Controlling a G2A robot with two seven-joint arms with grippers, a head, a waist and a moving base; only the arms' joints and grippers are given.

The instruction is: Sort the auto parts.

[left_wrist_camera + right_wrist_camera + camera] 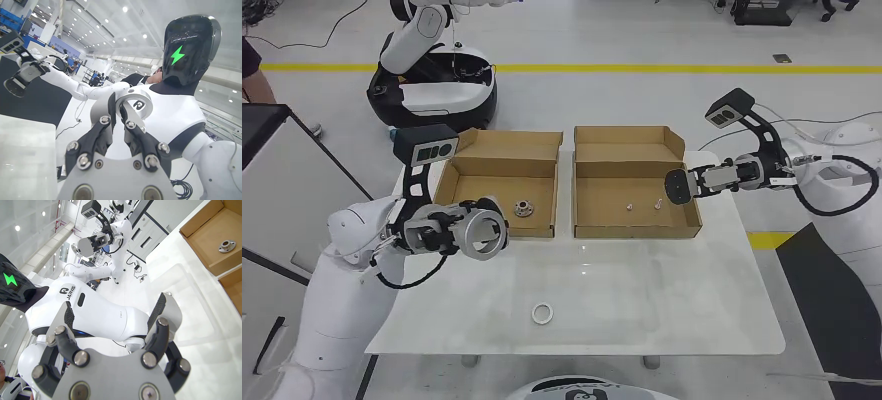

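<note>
Showing the carry step: on the table (642, 290), left box (504, 142) beside right box (627, 140), left gripper (118, 111) clamped on a metal collar (143, 94) near the left box's front edge (right gripper (115, 302) spread, empty), next move probably a release over that box.

No legible print, label or number on cardboard boxes (482, 195) or table (642, 290)

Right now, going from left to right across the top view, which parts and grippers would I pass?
left gripper, shut on the large metal ring → flanged part → small white ring → first small bolt → second small bolt → right gripper, open
</note>
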